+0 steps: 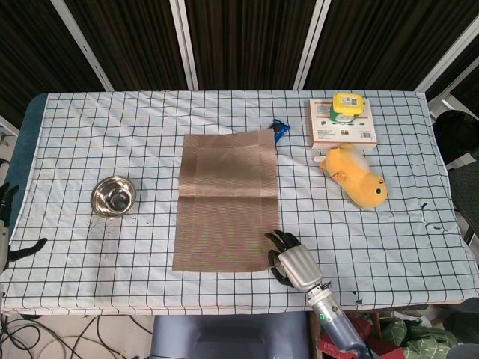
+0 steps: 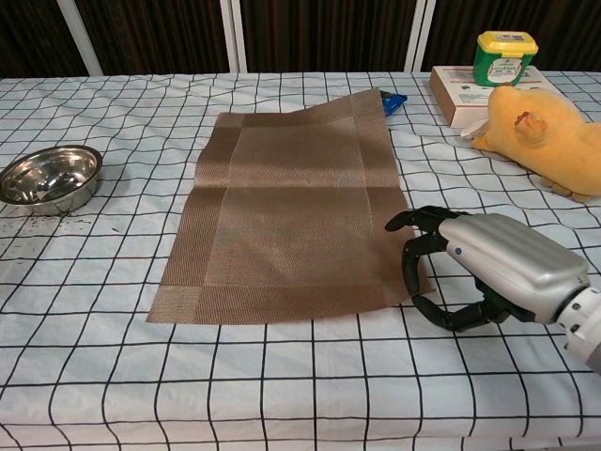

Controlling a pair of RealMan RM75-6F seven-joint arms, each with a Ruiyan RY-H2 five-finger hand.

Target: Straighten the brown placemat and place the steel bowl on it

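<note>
The right hand (image 2: pixel 474 268) pinches the near right corner of the brown placemat (image 2: pixel 291 221), fingertips curled onto its edge; the hand hides that corner in the head view. The left hand (image 1: pixel 7 224) is cut off at the frame edge, its fingers hard to make out. The steel bowl (image 2: pixel 49 178) sits empty on the checked tablecloth (image 2: pixel 282 376), well left of the placemat.

Brown woven placemat (image 2: pixel 286 221), shiny steel bowl (image 2: pixel 50 177), yellow plush toy (image 2: pixel 535 132), silver-and-black right hand (image 2: pixel 474 268), white black-gridded cloth (image 2: pixel 282 376) over the counter
</note>
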